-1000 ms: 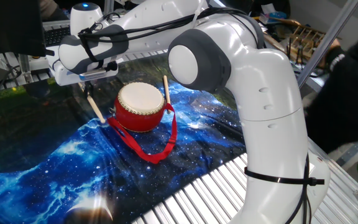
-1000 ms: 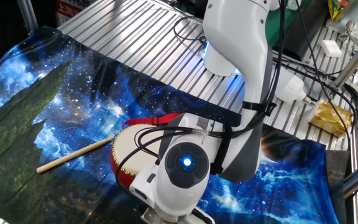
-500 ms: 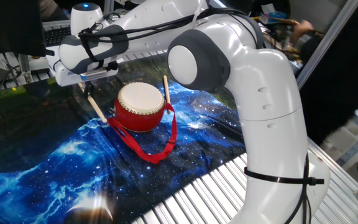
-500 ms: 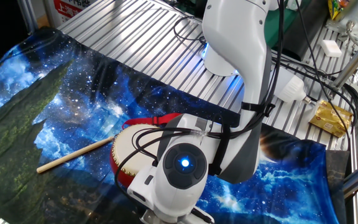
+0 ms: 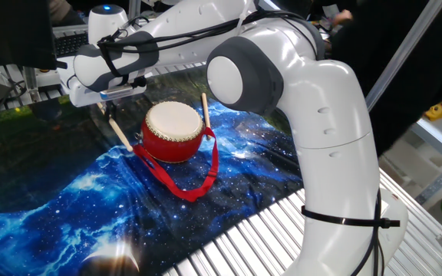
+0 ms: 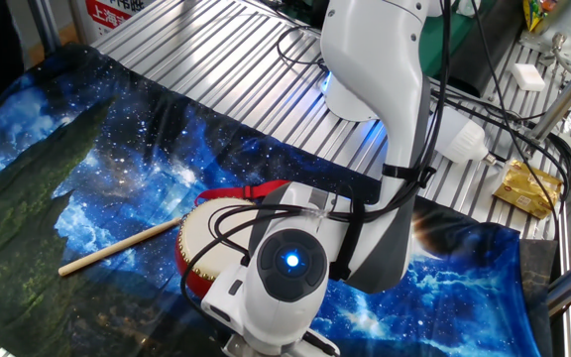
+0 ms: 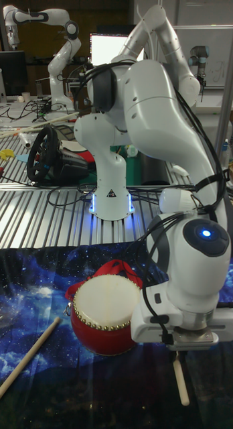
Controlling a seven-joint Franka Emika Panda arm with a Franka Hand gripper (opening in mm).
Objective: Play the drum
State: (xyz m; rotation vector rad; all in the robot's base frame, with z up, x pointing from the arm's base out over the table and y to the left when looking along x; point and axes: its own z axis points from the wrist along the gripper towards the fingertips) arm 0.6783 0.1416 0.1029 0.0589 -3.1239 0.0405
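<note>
Starry blue cloth (image 5: 67,207) covers the table, and the drum (image 5: 173,131) sits at its middle, strap trailing toward 5 o'clock. At the drum's 9 o'clock the claw (image 5: 107,106) pinches a stick (image 5: 119,133), tip low beside the red body. Judging by this, no strike is landing; letting go of the stick remains. A second stick (image 6: 117,247) lies loose.

Two opposite side cameras, one frontal tall camera, all sharing drum (image 5: 173,131)
</note>
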